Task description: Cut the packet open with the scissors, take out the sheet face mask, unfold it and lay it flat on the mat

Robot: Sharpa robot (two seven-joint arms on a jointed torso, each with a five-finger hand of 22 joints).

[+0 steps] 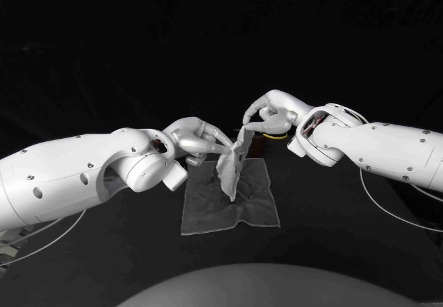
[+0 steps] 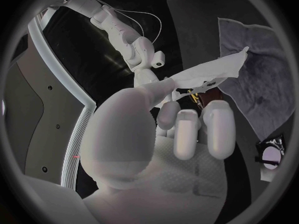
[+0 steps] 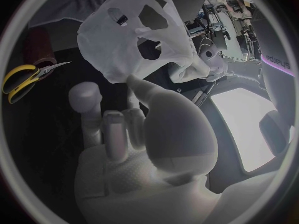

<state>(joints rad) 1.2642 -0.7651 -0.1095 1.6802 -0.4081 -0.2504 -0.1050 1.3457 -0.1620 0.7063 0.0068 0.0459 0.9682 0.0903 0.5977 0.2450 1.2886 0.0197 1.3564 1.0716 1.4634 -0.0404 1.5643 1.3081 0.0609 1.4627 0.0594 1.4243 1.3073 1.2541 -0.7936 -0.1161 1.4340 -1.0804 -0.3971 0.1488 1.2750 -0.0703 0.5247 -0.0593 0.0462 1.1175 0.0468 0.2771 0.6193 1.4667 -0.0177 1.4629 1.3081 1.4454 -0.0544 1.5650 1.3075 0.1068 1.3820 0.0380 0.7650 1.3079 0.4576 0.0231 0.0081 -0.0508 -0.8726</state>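
My left hand [image 1: 196, 138] pinches the white sheet mask [image 1: 229, 171] by its upper edge, and the mask hangs, partly unfolded, over the grey mat [image 1: 208, 214]. In the left wrist view the mask [image 2: 212, 72] stretches out from my left hand's fingers [image 2: 187, 127] above the mat [image 2: 261, 79]. My right hand [image 1: 267, 116] pinches the mask's top. In the right wrist view the eye holes of the mask [image 3: 127, 32] show, and my right thumb and index finger pinch its edge. The yellow-handled scissors [image 3: 25, 79] lie on top of a dark reddish cylinder under the right hand.
A dark reddish cylinder stands by the mat's far right corner, under the scissors [image 1: 274, 135]. A small shiny scrap [image 2: 271, 154] lies on the table beside the mat. Black table surrounds the mat.
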